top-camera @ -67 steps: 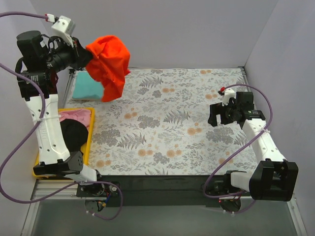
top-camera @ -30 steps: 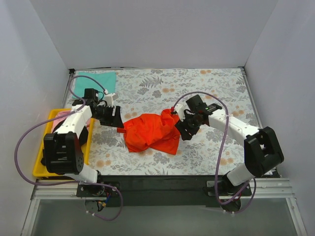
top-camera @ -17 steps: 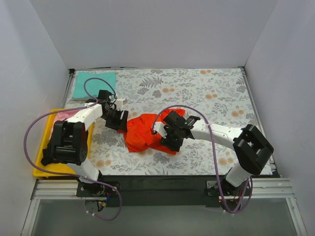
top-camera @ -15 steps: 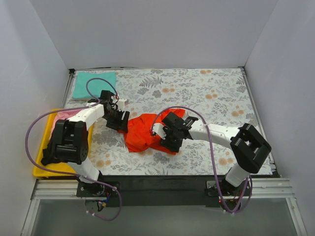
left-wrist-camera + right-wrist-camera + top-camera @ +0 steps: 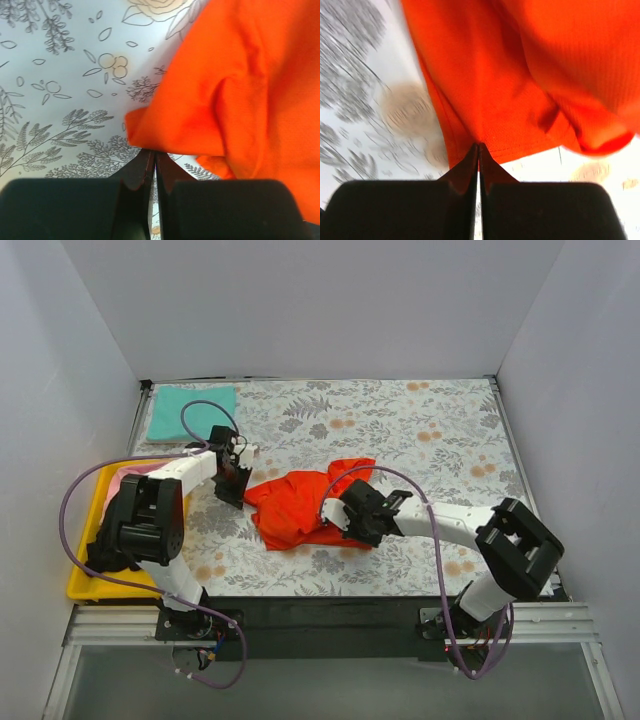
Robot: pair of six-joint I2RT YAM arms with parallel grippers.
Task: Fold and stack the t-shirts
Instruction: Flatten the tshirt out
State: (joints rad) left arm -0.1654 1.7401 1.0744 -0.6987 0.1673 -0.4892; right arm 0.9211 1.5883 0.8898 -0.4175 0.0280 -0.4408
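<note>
From above, shows the orange-red t-shirt (image 5: 300, 508) bunched on the floral cloth (image 5: 420, 430), right of the yellow tray (image 5: 85, 585), and the teal t-shirt (image 5: 190, 410) lying flat past the tray's far end. Places the left gripper (image 5: 238, 490) at the heap's tray-side edge and the right gripper (image 5: 345, 515) at the edge away from the tray.

Through the left wrist, finds the left gripper (image 5: 152, 152) closed just beside a folded corner of the shirt.

Through the right wrist, finds the right gripper (image 5: 479, 147) nipped tight on a hem.

Calls, most likely, for spreading. Draw one pinch toward the tray and the other away from it, low and even. Avoid dragging the floral cloth.
</note>
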